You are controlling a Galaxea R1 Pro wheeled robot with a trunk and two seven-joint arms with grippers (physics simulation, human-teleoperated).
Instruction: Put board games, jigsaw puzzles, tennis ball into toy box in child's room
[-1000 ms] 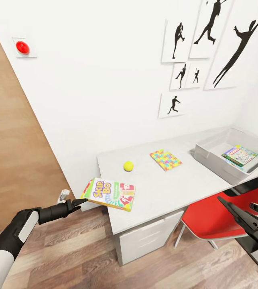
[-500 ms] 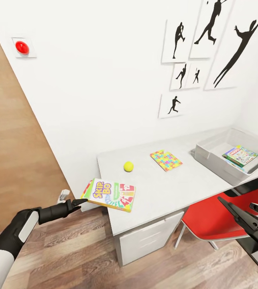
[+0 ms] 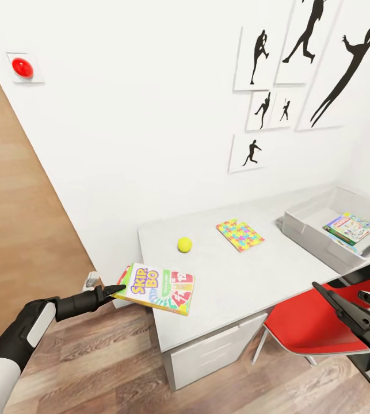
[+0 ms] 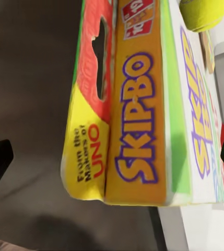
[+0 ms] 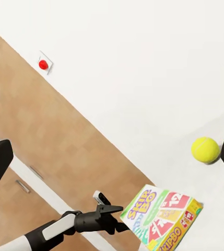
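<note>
Table (image 3: 277, 270) with a smooth pale grey top and white drawer fronts is standing against the white wall, a wooden plank floor (image 3: 104, 368) running below it. At the table's far right end the toy box (image 3: 311, 230), a shallow light grey plastic bin with sloping sides and a thick rim, is holding a white and green printed board game (image 3: 350, 227) lying flat inside. A red chair (image 3: 317, 322) is sitting tucked under the table's front edge below the bin. The Skip-Bo box (image 3: 156, 287), a flat glossy cardboard rectangle in green, white, red and yellow, is resting on the table's near left corner, partly overhanging it, with the left gripper (image 3: 117, 289) open around its left edge; in the left wrist view the box (image 4: 143, 104) is filling the space between the two dark fingertips, its orange side panel facing the camera. A jigsaw puzzle (image 3: 240, 235), a thin squarish slab of small multicoloured interlocking pieces, is lying flat near the middle of the table, well apart from the box. The tennis ball (image 3: 185, 245), small, round and fuzzy yellow-green, is resting toward the left back edge, just beyond the Skip-Bo box. The right gripper (image 3: 323, 290) is hanging in front of the chair, its dark fingers standing apart in the right wrist view with nothing between them.
</note>
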